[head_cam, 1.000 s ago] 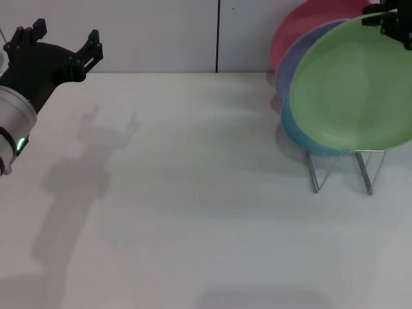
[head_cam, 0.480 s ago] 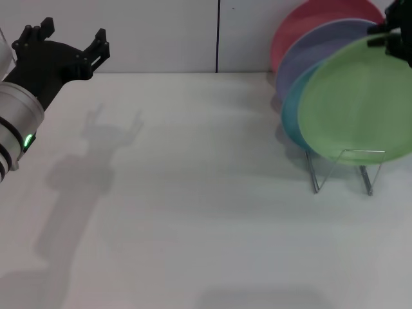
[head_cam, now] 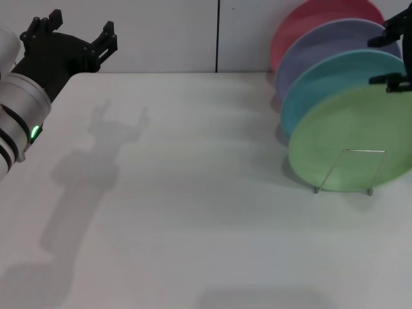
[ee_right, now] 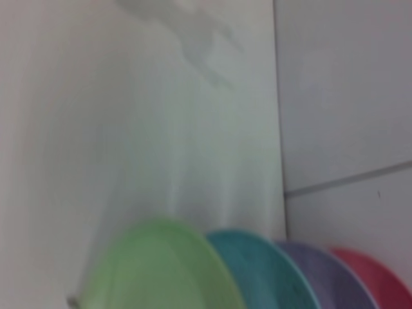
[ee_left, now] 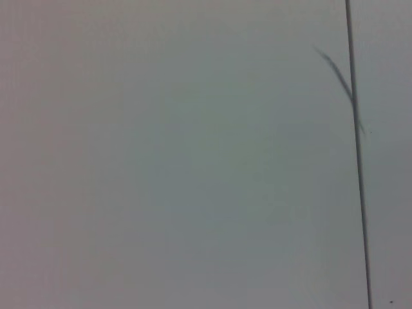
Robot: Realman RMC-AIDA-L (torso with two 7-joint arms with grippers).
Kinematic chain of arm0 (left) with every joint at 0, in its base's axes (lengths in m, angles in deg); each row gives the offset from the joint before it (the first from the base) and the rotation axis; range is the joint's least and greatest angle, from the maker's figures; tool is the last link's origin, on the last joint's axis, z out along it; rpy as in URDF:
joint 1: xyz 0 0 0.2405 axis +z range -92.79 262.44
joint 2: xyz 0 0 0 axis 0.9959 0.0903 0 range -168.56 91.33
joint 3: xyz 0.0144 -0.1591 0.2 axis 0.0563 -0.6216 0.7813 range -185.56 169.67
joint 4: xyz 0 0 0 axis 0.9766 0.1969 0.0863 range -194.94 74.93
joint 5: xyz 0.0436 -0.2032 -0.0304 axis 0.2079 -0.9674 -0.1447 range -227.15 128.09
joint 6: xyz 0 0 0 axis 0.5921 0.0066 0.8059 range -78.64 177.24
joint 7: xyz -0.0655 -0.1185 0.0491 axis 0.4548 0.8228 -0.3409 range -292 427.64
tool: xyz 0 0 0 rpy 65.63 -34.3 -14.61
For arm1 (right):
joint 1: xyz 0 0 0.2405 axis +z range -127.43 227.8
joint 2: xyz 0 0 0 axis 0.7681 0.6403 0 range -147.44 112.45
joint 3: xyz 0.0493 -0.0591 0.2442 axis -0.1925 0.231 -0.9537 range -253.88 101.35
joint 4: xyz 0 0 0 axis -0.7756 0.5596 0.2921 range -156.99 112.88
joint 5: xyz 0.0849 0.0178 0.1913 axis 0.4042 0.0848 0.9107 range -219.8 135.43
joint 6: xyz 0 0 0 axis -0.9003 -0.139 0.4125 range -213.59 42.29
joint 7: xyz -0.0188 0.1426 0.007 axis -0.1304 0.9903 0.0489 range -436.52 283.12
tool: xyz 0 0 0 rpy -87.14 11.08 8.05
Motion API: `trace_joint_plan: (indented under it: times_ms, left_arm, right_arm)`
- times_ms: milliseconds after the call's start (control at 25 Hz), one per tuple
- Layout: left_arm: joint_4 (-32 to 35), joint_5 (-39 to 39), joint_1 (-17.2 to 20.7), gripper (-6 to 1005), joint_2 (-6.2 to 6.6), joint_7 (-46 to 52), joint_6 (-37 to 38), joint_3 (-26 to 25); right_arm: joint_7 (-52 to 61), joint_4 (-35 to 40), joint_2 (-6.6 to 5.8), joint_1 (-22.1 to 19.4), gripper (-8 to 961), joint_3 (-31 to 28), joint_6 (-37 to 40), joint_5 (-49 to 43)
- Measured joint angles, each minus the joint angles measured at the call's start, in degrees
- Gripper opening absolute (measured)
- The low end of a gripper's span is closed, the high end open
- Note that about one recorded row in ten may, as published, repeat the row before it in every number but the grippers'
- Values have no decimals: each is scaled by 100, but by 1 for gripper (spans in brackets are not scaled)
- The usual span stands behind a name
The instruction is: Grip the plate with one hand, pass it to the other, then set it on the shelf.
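plate (head_cam: 351,138): now lower, standing in the shelf (head_cam: 353,170)
right gripper (head_cam: 398,51): fingers spread, above the plate's rim
left gripper (head_cam: 74,40): spread, drifted right

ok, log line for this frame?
plate: upright in shelf, front of row | right gripper: at its top rim | left gripper: raised far left, jaws open

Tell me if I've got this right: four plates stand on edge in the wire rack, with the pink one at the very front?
Not quite. The head view shows the green plate at the very front of the wire rack; the pink plate stands at the back.
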Motion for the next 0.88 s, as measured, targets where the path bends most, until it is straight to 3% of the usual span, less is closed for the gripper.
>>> trace_joint_plan:
  times_ms: [280, 400, 480, 520, 560, 640, 680, 720, 760, 880]
  left_arm:
    - [3, 4, -57, 866, 12, 1, -11, -22]
    - [19, 26, -92, 866, 14, -7, 44, -27]
    - [72, 39, -87, 866, 14, -22, 185, -32]
    - [119, 54, -79, 866, 14, -32, 291, -33]
    - [119, 54, -79, 866, 14, -32, 291, -33]
    - [220, 91, -60, 866, 14, -42, 563, -35]
    - [293, 118, -63, 866, 14, -43, 709, -35]
    - [293, 118, -63, 866, 14, -43, 709, -35]
    - [330, 128, -70, 866, 14, -43, 786, -38]
    - [652, 140, -94, 866, 13, -40, 1326, -35]
  right_arm:
    - [591, 427, 102, 60, 571, 13, 438, 640]
    - [981, 466, 168, -50, 646, -28, -165, 1024]
    - [1194, 360, 173, -346, 677, -150, -1080, 1517]
    - [1219, 160, 166, -679, 692, -421, -1758, 2309]
    - [1219, 160, 166, -679, 692, -421, -1758, 2309]
    - [1004, -111, 155, -1035, 691, -835, -2095, 3525]
    - [807, -280, 157, -1275, 690, -1064, -2224, 4198]
    - [348, -519, 191, -1772, 690, -1274, -2432, 5199]
    - [348, -519, 191, -1772, 690, -1274, -2432, 5199]
    - [-968, -1341, 227, -2640, 691, -1283, -2793, 7057]
